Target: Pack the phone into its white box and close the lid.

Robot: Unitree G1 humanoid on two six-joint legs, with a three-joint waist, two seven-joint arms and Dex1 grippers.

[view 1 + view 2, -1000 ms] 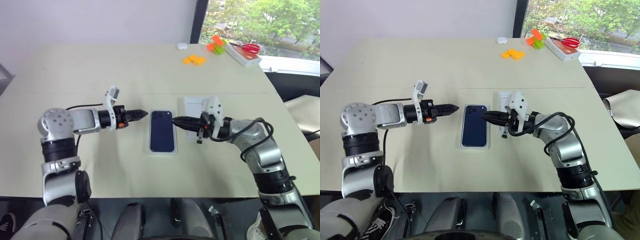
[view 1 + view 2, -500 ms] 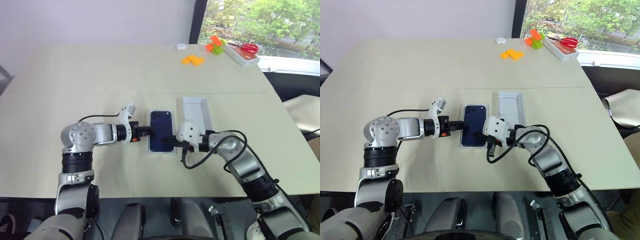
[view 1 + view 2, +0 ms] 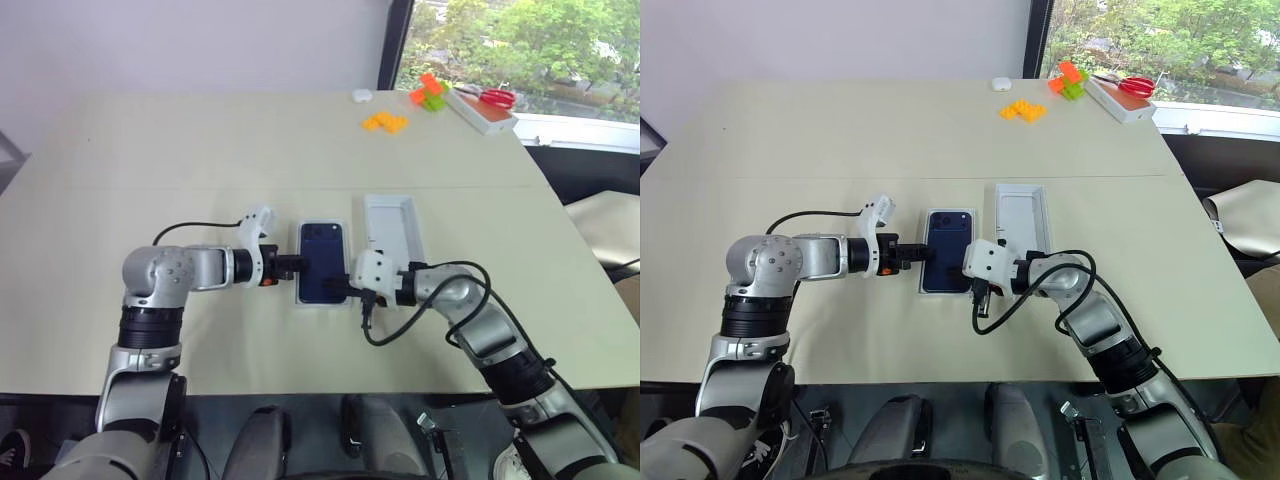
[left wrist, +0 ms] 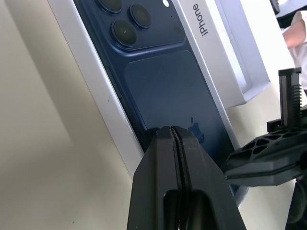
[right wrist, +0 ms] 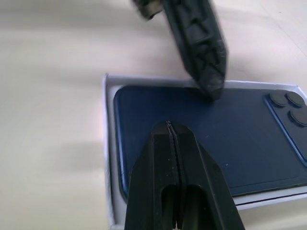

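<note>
"iphone" printed on the lid's (image 4: 225, 43) side.

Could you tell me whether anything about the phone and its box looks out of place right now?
Nothing stands out. The phone lies flat, back up, squarely inside the white box, and the lid sits open side up beside it, parallel. Both shut pincers, left and right, meet over the phone.

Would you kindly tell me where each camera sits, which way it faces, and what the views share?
Left and right eye views: on the head, looking forward and down at the table; both arms show.
Left wrist view: along the shut left gripper at the phone in the white box, the lid beside; the right gripper shows.
Right wrist view: along the shut right gripper at the phone.
Shared: phone, white box.
</note>
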